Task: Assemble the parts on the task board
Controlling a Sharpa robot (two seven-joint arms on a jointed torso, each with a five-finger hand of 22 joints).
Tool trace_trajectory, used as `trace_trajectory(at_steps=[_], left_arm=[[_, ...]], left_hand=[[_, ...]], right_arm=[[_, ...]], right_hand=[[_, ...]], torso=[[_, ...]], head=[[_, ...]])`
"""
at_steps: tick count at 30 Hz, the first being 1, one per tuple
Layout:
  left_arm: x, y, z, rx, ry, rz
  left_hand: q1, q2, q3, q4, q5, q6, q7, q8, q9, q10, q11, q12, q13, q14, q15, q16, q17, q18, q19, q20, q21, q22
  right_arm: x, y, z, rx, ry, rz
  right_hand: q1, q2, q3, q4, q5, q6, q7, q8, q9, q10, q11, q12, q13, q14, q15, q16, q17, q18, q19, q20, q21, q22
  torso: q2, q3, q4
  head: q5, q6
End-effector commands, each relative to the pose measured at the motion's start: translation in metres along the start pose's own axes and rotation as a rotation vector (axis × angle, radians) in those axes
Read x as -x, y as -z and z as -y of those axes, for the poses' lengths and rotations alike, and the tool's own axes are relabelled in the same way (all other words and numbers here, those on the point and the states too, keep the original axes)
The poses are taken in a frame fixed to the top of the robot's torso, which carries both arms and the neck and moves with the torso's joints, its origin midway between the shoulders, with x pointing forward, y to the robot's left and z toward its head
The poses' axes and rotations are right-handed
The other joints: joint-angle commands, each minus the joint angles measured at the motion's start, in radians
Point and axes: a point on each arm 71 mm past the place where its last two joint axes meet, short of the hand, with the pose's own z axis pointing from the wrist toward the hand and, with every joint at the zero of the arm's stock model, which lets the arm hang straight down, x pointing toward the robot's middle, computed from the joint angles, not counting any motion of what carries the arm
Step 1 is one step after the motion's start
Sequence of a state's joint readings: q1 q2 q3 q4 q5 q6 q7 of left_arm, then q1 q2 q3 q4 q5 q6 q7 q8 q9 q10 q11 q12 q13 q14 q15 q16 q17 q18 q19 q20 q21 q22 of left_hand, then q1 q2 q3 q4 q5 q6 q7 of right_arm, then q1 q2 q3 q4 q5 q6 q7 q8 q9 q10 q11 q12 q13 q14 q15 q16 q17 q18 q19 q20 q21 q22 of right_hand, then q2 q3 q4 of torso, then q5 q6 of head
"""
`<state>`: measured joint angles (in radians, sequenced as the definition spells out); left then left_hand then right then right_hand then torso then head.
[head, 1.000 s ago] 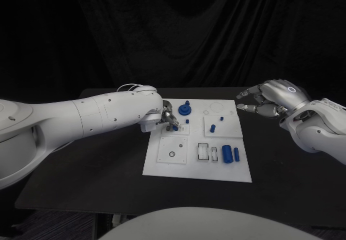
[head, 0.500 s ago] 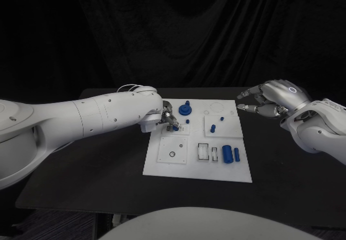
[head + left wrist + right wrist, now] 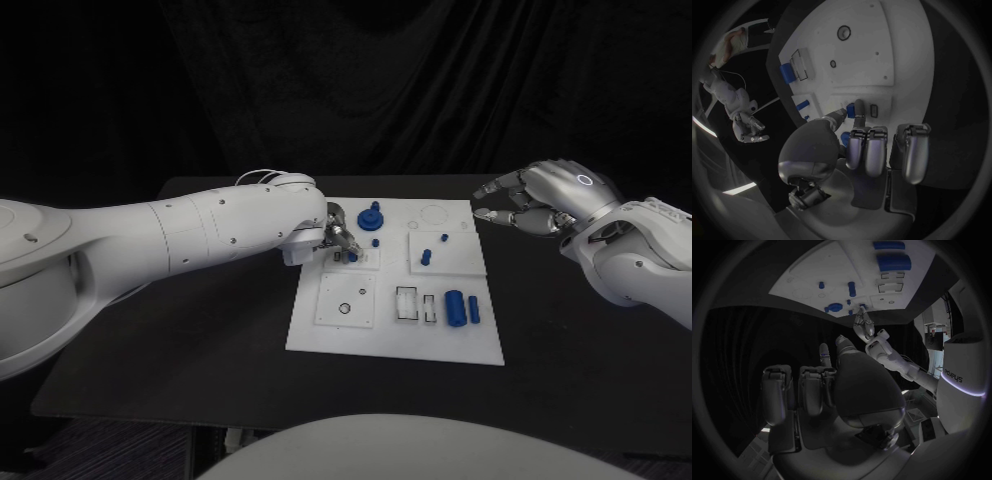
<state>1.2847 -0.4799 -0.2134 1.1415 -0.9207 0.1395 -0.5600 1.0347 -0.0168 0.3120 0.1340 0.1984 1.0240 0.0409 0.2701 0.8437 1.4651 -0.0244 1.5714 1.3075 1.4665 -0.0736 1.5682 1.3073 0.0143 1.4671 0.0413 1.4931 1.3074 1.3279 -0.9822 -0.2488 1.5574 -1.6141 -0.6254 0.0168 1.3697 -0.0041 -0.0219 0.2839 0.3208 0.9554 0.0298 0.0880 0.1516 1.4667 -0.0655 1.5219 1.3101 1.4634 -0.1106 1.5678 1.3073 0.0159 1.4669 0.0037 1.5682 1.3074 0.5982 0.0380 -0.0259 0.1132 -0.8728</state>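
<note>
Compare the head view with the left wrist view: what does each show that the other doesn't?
Head view alone: the whole task board on the black table, with the two blue cylinders lying side by side. Left wrist view alone: the left hand's fingers pinching a small blue part at a board recess. Both: the board, the left hand at it, and the right hand held off the board, holding nothing.
</note>
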Motion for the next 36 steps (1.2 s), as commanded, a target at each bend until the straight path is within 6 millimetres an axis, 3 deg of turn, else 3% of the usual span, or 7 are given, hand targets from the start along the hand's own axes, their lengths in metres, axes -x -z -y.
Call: trace_trajectory(at_steps=[1,11,25,32,36], left_arm=[[-0.002,-0.001,0.002,-0.016,-0.015,-0.017],[-0.004,-0.002,0.003,-0.017,-0.021,-0.026],[-0.003,0.000,-0.001,-0.015,0.003,0.004],[-0.002,0.009,-0.011,-0.015,0.031,0.039],[0.012,0.023,-0.015,-0.024,0.038,0.073]], left_hand=[[-0.024,-0.002,-0.025,0.012,-0.043,-0.001,0.011,-0.012,0.002,0.106,0.008,-0.001,0.263,0.104,0.011,0.003,0.263,0.018,0.006,0.008,-0.007,0.164],[-0.071,-0.005,-0.093,0.051,-0.138,0.006,0.016,-0.038,0.004,0.106,0.014,-0.001,0.263,0.104,0.016,0.003,0.263,0.019,0.005,0.014,-0.011,0.165],[-0.113,0.001,-0.163,0.098,-0.147,0.035,0.010,-0.038,0.022,0.106,0.009,-0.001,0.263,0.104,0.012,0.003,0.263,0.015,0.018,0.011,-0.003,0.178],[-0.099,0.003,-0.201,0.111,-0.147,0.059,-0.004,-0.011,0.058,0.106,-0.004,-0.001,0.263,0.104,0.000,0.003,0.263,0.008,0.041,0.001,0.016,0.200],[-0.084,0.010,-0.217,0.116,-0.139,0.063,-0.011,0.008,0.087,0.106,-0.010,-0.001,0.263,0.104,-0.006,0.003,0.263,0.005,0.051,-0.006,0.025,0.209]], right_arm=[[-0.001,0.000,0.002,-0.023,0.004,-0.002],[-0.001,0.000,0.002,-0.025,0.004,-0.006],[-0.002,0.001,0.002,-0.026,0.003,-0.011],[-0.002,0.002,0.004,-0.031,0.004,-0.016],[-0.002,0.004,0.006,-0.038,0.006,-0.017]], right_hand=[[0.010,0.001,-0.007,0.000,0.003,0.007,0.000,-0.005,-0.001,0.072,0.009,-0.005,0.195,0.107,0.006,0.003,0.263,-0.016,0.104,0.007,0.003,0.263],[0.011,0.001,-0.006,-0.001,0.004,0.007,0.000,-0.006,-0.001,0.072,0.009,-0.005,0.195,0.107,0.006,0.003,0.263,-0.016,0.104,0.007,0.003,0.263],[0.016,0.002,-0.005,-0.003,0.008,0.007,0.000,-0.006,-0.002,0.072,0.009,-0.005,0.195,0.107,0.006,0.003,0.263,-0.016,0.104,0.007,0.003,0.263],[0.016,0.003,-0.004,-0.003,0.010,0.007,0.001,-0.007,-0.002,0.072,0.009,-0.004,0.196,0.107,0.006,0.003,0.263,-0.016,0.104,0.007,0.003,0.263],[0.016,0.002,-0.005,-0.002,0.011,0.008,0.001,-0.007,-0.002,0.072,0.009,-0.005,0.195,0.107,0.006,0.003,0.263,-0.016,0.104,0.007,0.003,0.263]], torso=[[0.001,0.0000,-0.0009],[0.000,0.0001,-0.0004],[0.000,0.0001,-0.0001],[0.000,-0.0001,0.0000],[0.000,-0.0007,0.0003]], head=[[0.000,0.000],[0.000,0.000],[0.003,0.000],[-0.002,0.000],[-0.003,0.000]])
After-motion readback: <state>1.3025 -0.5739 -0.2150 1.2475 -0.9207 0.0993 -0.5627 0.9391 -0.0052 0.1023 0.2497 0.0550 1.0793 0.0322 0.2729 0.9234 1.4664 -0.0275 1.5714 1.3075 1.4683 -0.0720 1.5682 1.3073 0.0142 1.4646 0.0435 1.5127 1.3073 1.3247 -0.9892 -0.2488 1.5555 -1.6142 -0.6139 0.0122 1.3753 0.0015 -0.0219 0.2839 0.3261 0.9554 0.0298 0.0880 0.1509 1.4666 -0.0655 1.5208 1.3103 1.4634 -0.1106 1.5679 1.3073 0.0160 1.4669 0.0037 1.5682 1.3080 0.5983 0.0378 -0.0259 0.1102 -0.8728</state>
